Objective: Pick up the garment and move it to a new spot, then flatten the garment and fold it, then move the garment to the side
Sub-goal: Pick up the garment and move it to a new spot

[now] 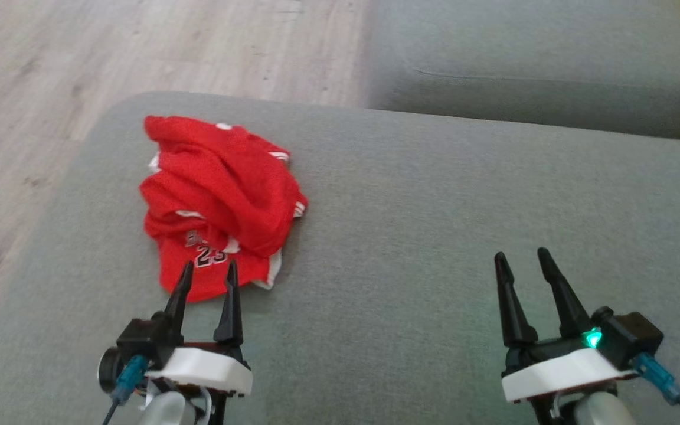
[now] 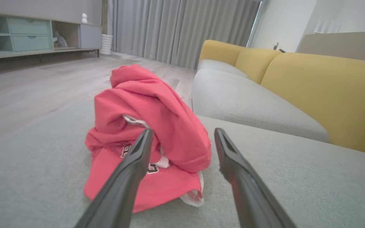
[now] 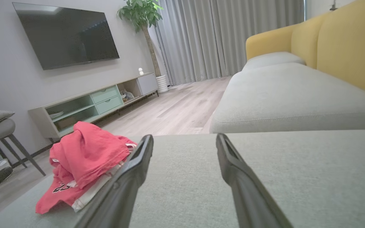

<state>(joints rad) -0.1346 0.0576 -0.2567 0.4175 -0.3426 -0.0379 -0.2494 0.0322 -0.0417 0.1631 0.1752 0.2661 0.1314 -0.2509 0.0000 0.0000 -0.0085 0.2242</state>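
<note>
Living room with a grey-and-yellow sofa (image 3: 280, 104).
Grey seat cushions (image 1: 529, 71) run under yellow backrests (image 3: 350, 44); pale wood floor (image 3: 176, 110) stretches to long grey curtains (image 3: 233, 34). A dark television (image 3: 65, 34) hangs on the light wall (image 3: 5, 79) above a low cabinet (image 3: 100, 101) with pale green drawers, a potted plant (image 3: 139, 12) beside it.

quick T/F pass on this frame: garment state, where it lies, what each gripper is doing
1. The red garment lies crumpled on the grey cushion. True.
2. The right gripper holds the garment. False: it is open and empty, well to the garment's right.
3. The left gripper is open, pointing at the garment's near edge. True.
4. The garment is folded flat. False: it is a bunched heap.
</note>
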